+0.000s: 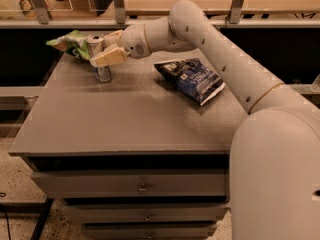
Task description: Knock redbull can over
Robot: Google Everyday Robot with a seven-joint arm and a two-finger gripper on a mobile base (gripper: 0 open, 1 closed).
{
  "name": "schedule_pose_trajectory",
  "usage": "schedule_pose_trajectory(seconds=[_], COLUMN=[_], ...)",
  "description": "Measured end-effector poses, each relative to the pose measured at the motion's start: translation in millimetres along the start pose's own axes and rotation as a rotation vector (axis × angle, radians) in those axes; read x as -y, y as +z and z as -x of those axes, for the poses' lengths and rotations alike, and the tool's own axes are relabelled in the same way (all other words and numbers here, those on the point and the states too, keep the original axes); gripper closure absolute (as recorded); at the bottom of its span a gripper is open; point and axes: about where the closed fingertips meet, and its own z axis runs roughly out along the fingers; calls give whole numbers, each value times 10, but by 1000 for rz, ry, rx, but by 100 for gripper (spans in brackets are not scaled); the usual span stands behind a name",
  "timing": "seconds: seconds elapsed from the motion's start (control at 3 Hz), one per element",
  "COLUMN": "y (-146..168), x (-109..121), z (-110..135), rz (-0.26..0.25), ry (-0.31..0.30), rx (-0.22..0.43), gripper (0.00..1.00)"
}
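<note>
can (103, 74) upright, far-left corner of counter (125, 124) | gripper (103, 48) at its upper half, fingers spread, holding nothing | risk: low push slides can into green bag (67, 41), which props it; or it rolls off left edge

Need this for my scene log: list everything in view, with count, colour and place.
can: one, silver, standing at the cabinet's far left
snack bag: one, green, behind the can
chip bag: one, dark blue, right of centre on the top
cabinet: one, grey, drawers in front
arm: one, white, reaching in from the right
gripper: one, cream fingers apart, either side of the can
</note>
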Motion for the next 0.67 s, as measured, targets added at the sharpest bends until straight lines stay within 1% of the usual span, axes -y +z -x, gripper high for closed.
schedule_pose_trajectory(seconds=[0.33, 0.67], y=[38, 53], x=[-84, -136], z=[3, 36], rz=[20, 27], ry=[5, 7], rx=[-12, -9], gripper=[64, 87])
